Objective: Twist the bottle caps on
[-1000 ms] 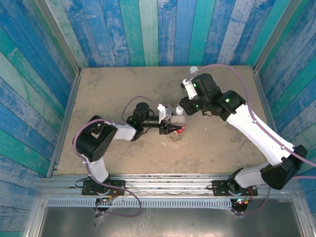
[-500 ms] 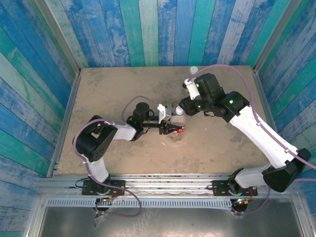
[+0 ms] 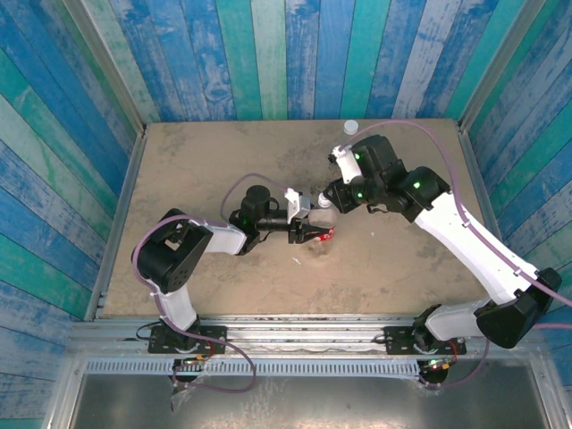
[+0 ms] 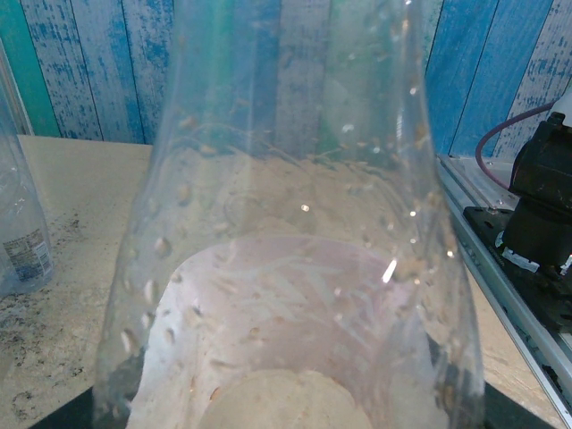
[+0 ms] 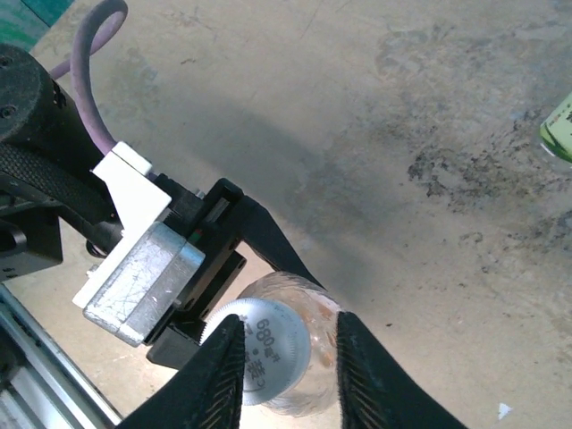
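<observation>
Overhead, the bench (image 3: 206, 170) is a sandy, scuffed top walled by blue-green planks.

Left arm (image 3: 210, 237): reaches from the near-left corner toward bench centre, forearm lying low and level.

Right arm (image 3: 456, 232): arcs in from the near-right corner, wrist turned down over bench centre.

Red-labelled bottle (image 3: 323, 222): clear, upright at bench centre. In the left wrist view its wall (image 4: 295, 268) sits right against the lens, beaded with droplets.

Second bottle (image 3: 351, 128): white round top, at the far edge of the bench, behind the right wrist.

Another clear bottle (image 4: 18, 223): stands on the bench beside the held one and apart from it. Cannot tell which bottle this is.

Green label (image 5: 559, 125): one corner showing, on the bench away from the centre.

Left gripper (image 3: 311, 231): jaws closed on the red-labelled bottle from the side, black fingers (image 5: 264, 241) hugging its body below the shoulder.

Right gripper (image 5: 288, 320): above the bottle's neck, jaws narrow, one finger on each side of the cap. The left-hand pad (image 5: 223, 375) meets the cap's edge and a sliver of bottle shows before the other pad. Cannot tell whether the cap is pinched.

Cap (image 5: 264, 350): white, printed top, seated on the red-labelled bottle's mouth.

White scrap (image 3: 298, 261): on the bench just near-side of the held bottle.
</observation>
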Robot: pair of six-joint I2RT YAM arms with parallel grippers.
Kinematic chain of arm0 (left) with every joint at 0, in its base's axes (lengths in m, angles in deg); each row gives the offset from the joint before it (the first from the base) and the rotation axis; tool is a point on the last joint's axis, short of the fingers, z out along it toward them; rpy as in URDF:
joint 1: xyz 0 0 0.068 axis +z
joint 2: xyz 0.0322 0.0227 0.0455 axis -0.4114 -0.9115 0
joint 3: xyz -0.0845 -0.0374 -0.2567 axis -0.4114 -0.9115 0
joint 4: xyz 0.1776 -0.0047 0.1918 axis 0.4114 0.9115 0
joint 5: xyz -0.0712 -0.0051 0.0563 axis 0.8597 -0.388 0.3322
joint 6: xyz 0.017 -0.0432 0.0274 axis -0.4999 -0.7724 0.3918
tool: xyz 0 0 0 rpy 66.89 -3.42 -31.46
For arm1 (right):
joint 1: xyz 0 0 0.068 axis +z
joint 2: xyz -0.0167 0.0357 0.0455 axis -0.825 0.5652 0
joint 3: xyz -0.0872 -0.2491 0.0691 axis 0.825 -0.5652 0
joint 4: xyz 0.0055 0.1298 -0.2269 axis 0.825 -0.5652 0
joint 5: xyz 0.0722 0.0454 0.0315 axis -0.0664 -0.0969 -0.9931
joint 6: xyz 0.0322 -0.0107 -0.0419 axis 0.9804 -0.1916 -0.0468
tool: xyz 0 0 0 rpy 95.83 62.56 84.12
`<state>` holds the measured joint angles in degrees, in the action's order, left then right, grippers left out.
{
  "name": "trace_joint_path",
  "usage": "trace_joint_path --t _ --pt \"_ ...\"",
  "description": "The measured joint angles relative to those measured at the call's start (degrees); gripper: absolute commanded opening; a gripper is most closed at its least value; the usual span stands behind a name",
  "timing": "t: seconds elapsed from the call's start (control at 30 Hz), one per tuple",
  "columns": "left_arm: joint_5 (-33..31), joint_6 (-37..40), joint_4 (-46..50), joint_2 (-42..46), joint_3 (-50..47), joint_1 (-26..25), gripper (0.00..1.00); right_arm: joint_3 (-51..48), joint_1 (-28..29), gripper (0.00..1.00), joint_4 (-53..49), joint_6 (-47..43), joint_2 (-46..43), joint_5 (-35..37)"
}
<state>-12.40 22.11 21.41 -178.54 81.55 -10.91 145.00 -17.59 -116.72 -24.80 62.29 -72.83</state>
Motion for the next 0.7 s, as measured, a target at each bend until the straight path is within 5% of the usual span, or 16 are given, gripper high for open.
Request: trace_joint_path --t 0.7 --pt "0.02 0.02 0.0 0.0 0.0 0.0 0.57 -3.52 -3.28 0.19 2.75 3.39 -1.84 -8.76"
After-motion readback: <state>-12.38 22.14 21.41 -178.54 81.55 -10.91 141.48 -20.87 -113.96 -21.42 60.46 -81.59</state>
